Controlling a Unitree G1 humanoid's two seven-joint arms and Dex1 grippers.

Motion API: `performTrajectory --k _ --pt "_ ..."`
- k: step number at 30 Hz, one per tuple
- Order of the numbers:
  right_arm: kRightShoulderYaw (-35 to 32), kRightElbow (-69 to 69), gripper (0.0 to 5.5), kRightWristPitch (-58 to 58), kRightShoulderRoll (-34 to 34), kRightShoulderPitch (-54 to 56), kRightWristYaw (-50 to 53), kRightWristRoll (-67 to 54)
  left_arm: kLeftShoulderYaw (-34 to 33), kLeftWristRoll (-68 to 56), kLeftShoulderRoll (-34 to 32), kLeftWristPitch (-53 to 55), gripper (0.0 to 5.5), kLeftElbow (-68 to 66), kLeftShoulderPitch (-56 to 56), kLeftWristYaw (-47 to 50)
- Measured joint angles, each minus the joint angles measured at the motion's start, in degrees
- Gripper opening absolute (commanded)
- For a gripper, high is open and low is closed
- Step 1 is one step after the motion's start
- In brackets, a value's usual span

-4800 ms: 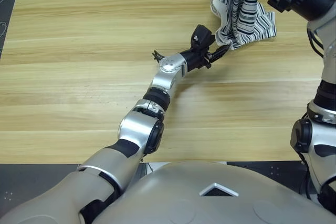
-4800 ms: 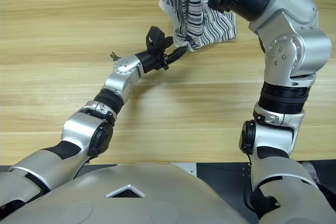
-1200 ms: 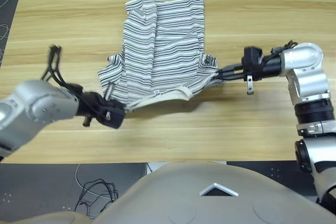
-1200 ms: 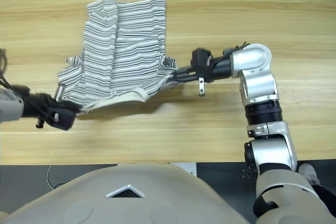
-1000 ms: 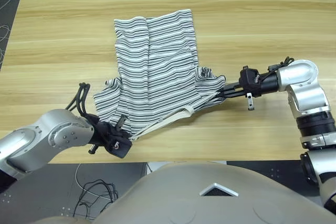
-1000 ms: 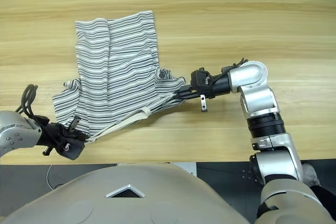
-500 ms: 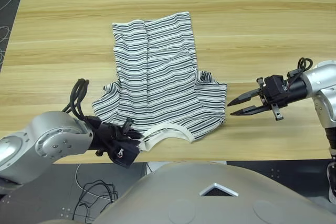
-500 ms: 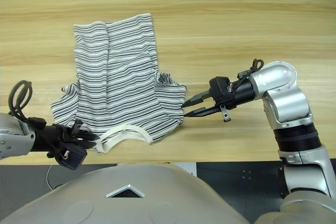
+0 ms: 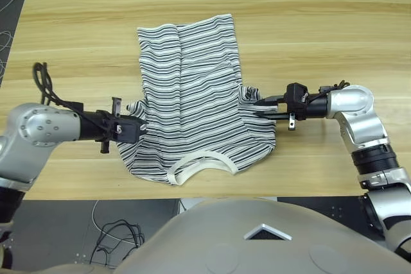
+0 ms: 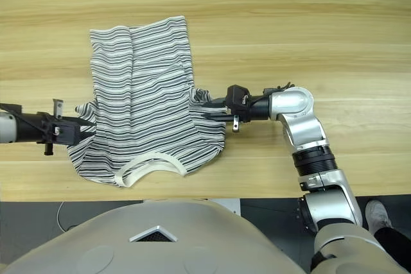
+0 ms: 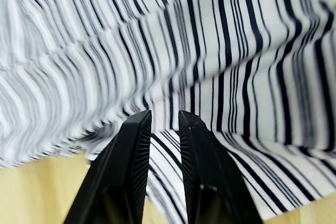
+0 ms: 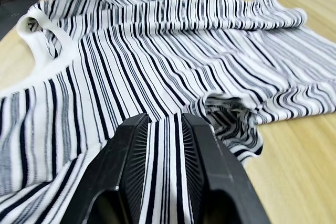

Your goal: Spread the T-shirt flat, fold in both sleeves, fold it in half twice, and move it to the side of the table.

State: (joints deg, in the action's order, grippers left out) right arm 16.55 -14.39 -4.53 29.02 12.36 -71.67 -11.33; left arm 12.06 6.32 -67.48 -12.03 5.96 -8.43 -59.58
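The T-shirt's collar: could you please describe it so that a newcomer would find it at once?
On the wooden table lies a black-and-white striped T-shirt. At its edge nearest the robot curves the collar, the only plain cream band amid the stripes.

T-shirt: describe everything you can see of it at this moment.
The T-shirt is soft-looking cloth in black and white stripes with a white collar. It lies on the wooden table, collar toward the robot and hem away. It is mostly spread out but wrinkled, with a lengthwise crease and both sleeves bunched. The left hand is at the sleeve on the robot's left, the right hand at the other sleeve.
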Motion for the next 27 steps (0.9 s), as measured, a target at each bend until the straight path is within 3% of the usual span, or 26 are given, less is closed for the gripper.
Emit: performTrajectory --k 5,9,15,18,24,27 --pt "1.47 -10.27 1.16 -4.19 -1.8 2.77 3.03 5.61 3.5 5.04 5.01 -5.45 0.95 -11.66 6.32 2.87" --pt "2.38 -13.16 1.16 -8.77 -1.09 3.9 6.38 9.8 4.05 9.46 4.98 -6.42 0.95 -15.26 8.38 6.54" --pt "-2.0 -3.96 1.16 -7.51 13.18 -4.77 -0.56 6.38 0.17 9.55 -2.04 -1.07 0.95 -8.08 -1.03 6.42" --pt "-2.53 3.73 1.16 -3.08 15.47 -10.61 -4.97 1.34 -1.01 9.57 -2.86 1.2 0.95 -5.44 -3.48 6.09" --pt "-4.96 15.1 1.16 4.94 13.03 -13.01 -5.53 -10.42 -2.32 9.95 -3.31 3.77 0.95 0.08 -6.7 5.88" --pt "-9.21 13.34 1.16 7.12 8.45 -5.82 1.52 -11.97 -3.78 9.53 -4.12 4.99 0.95 5.62 -9.73 4.15"
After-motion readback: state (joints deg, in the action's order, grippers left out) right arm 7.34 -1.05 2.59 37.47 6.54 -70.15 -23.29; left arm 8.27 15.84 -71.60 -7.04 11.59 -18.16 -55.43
